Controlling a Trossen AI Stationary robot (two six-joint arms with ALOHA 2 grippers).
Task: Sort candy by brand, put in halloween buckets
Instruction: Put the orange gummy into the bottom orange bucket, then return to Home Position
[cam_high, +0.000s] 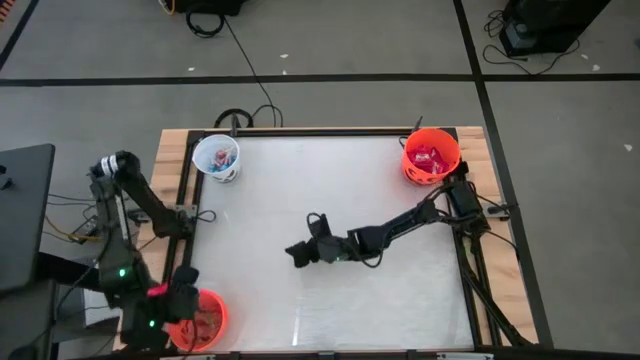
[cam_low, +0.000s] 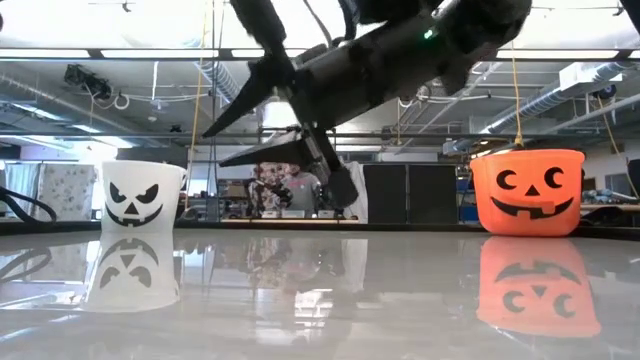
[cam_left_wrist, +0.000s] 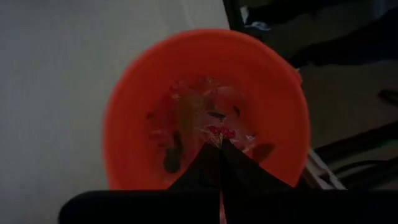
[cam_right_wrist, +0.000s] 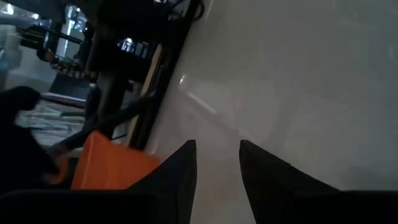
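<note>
Left gripper: the dark two-finger left gripper (cam_left_wrist: 219, 146) hangs over the bright orange-red round plastic pail (cam_high: 212, 322) at the lower left of the high view; its fingers are pressed together to a point, and a small red-and-clear wrapped sweet (cam_left_wrist: 221, 132) sits at the tips, apparently pinched, though a firm hold is hard to confirm
Right gripper: the dark right gripper (cam_high: 297, 255) reaches to the middle of the white glossy table top (cam_high: 400, 300); its fingers stand a little apart with nothing between them
Risk, left side: the sweet seems held only by a corner of wrapper, so it may cling to a finger when released; the tips lie well inside the rim, so a drop should land in the pail
Risk, right side: no loose sweet shows on the table near the spread fingers, so a grasp here would likely close on air
Candy relative to tool: the pinched sweet is directly above the heap of red wrapped pieces (cam_left_wrist: 186, 121) in the pail's bottom
Other pails: the white plastic pail with a black face (cam_high: 217, 157), upper left of the high view, holds blue-wrapped pieces; the second orange-red pail (cam_high: 431, 155), upper right, holds red packets; both are well apart from either gripper
</note>
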